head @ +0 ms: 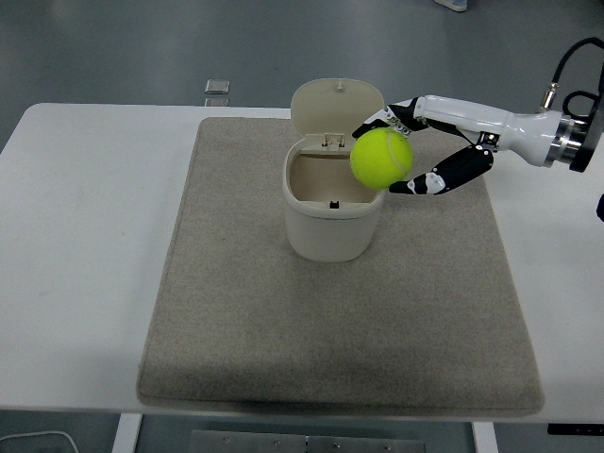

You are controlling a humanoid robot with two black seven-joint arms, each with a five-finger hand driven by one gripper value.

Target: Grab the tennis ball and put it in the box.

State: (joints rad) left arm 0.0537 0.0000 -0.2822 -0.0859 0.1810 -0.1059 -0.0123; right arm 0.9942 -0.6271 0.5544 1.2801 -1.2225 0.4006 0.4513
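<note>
Tennis ball (381, 159) in right hand (425, 142)

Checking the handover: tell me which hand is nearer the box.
Right. The right hand holds the tennis ball at the box's right rim; the left hand is out of view.

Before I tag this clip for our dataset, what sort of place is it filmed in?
Probably a robot lab or test room. A white table holds only a beige mat and a small lidded box, the right hand carries a tennis ball, and the floor beyond is bare grey.
</note>
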